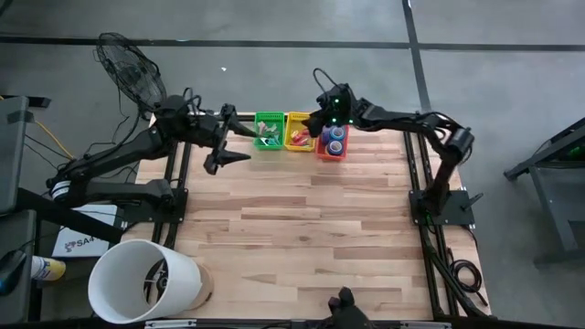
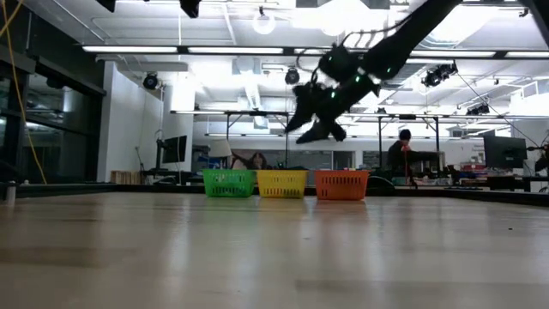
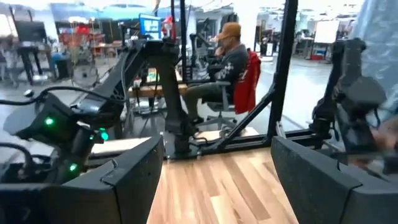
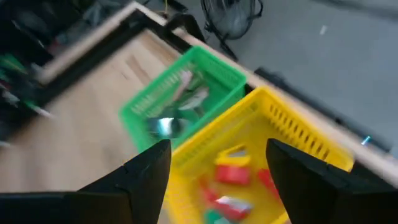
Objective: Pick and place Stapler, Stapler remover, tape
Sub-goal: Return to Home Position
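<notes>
Three small baskets stand in a row at the table's far edge: green [image 1: 268, 131], yellow [image 1: 299, 132] and orange [image 1: 332, 143]. The green one holds silvery claw-like stapler removers [image 4: 186, 99]. Red staplers [image 4: 233, 171] lie in the yellow one. Blue and purple tape rolls [image 1: 336, 139] sit in the orange one. My right gripper [image 1: 312, 127] hovers open above the yellow basket [image 4: 292, 134], holding nothing. My left gripper [image 1: 239, 146] hangs open in the air left of the green basket, also holding nothing [image 3: 217, 162].
A white bucket [image 1: 146, 279] stands at the table's near left corner, and a fan [image 1: 128, 64] sits beyond the far left corner. The wooden tabletop [image 1: 311, 228] stretches bare in front of the baskets. A person [image 3: 227, 62] sits on a chair in the room behind.
</notes>
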{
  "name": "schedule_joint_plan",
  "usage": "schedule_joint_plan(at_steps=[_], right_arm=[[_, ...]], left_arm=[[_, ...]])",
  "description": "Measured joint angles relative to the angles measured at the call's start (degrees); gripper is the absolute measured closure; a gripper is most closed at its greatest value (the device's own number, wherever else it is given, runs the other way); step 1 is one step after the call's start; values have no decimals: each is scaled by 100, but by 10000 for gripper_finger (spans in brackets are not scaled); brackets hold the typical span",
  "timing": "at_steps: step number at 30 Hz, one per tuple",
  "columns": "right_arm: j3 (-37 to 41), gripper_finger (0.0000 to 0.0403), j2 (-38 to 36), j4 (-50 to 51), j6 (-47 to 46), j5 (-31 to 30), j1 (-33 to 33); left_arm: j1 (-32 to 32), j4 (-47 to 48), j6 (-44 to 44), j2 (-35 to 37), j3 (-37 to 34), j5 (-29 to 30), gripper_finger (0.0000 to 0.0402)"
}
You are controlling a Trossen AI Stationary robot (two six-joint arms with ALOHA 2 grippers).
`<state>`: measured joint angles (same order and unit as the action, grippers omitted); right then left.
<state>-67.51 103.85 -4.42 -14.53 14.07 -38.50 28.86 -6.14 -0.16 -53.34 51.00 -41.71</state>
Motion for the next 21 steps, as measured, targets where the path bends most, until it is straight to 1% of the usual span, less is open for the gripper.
schedule_joint_plan(at_steps=[2,4,5,7,9,11,13,15,17,19,21], right_arm=[[0,147,-273,292,-526,141,0],[0,148,-565,649,-691,515,16],[0,148,-742,867,-639,768,48],[29,148,-1167,1318,-323,1171,219],[168,147,-1673,1620,-33,1244,503],[476,146,-2227,1750,-59,941,842],[964,147,-2812,1648,-383,244,1250],[1610,148,-3425,1308,-867,-542,1708],[2374,148,-4017,586,-1458,-1169,2193],[3195,146,-4500,-435,-1977,-1558,2684],[3962,146,-4857,-1578,-2305,-1898,3164]], left_arm=[[1,31,192,147,0,-159,108],[0,40,393,344,0,-353,108],[-1,74,467,461,0,-427,108],[-2,252,621,743,0,-390,108],[-2,634,789,1073,0,-139,108],[-2,1208,1024,1416,0,220,108],[-2,1900,1289,1749,0,601,108],[-2,2507,1504,2049,0,896,108],[-2,3009,1668,2360,-13,1084,108],[0,3398,1809,2650,-13,1240,108],[-2,3678,1895,2917,-13,1391,108]])
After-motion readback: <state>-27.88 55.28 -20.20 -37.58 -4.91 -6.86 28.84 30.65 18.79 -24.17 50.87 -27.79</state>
